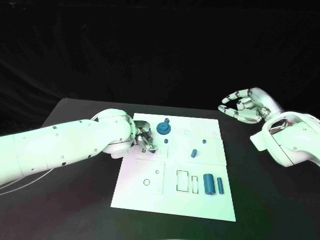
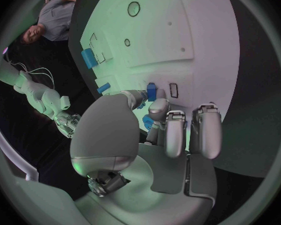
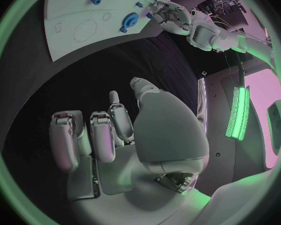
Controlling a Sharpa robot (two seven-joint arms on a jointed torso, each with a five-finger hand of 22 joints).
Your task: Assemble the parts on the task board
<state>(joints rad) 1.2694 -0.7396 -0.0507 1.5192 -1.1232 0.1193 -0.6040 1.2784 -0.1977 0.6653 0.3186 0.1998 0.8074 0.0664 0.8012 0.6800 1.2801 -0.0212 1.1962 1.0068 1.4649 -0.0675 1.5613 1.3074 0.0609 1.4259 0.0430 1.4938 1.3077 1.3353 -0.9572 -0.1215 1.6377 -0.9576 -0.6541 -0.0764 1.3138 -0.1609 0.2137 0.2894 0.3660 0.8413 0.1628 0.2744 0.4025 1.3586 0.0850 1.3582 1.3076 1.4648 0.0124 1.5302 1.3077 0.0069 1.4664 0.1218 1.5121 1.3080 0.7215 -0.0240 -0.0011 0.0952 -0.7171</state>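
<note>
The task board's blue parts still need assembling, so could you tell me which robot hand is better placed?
Probably the left robot hand: it is over the task board, beside the blue parts. The right robot hand hangs empty off the board's far right corner.

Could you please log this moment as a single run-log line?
left hand: over task board, fingers at small blue part | right hand: off board, raised, empty, fingers curled | round blue part: on board
</note>
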